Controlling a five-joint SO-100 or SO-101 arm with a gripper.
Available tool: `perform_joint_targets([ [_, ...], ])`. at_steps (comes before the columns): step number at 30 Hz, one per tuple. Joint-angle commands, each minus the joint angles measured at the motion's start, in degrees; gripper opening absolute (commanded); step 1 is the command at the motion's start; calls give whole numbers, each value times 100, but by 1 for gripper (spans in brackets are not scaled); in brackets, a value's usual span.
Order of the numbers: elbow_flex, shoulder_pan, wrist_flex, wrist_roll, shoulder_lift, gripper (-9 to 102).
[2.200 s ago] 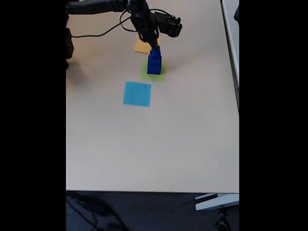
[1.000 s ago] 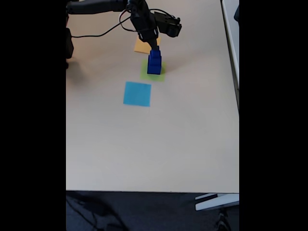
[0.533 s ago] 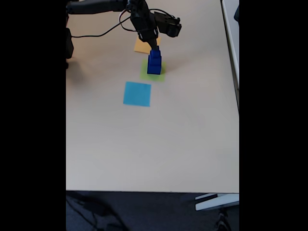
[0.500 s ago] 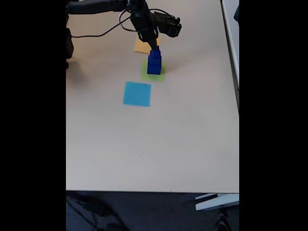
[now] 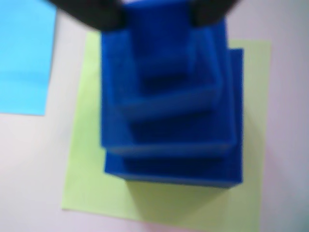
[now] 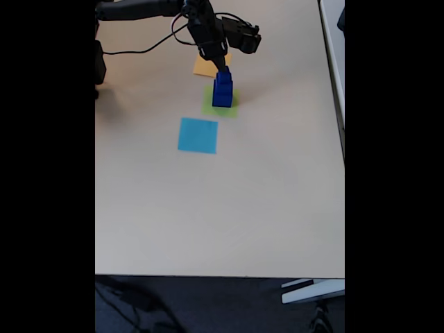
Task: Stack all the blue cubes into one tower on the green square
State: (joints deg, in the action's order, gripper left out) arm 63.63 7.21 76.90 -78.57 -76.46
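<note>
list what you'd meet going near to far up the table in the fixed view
light blue square → green square carrying the tower of blue cubes → end effector at the tower's top → orange-yellow square

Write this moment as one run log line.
tower: blue cubes stacked on green square | gripper: at top cube, grip unclear

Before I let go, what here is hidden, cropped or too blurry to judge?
- Wrist view: the black gripper is cut off by the top edge, so open or shut on the top cube is unclear.
- Wrist view: the stacked dark blue cubes are blurred; their count and alignment are unclear.
- Fixed view: the tower is too small to separate layers, and hides part of the pale lime-green square.
- Fixed view: the gripper partly covers the orange-yellow square.
</note>
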Motion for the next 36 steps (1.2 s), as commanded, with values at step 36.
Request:
perform_joint_targets([
  [36,-2540,-185,-123,554,-229,6],
])
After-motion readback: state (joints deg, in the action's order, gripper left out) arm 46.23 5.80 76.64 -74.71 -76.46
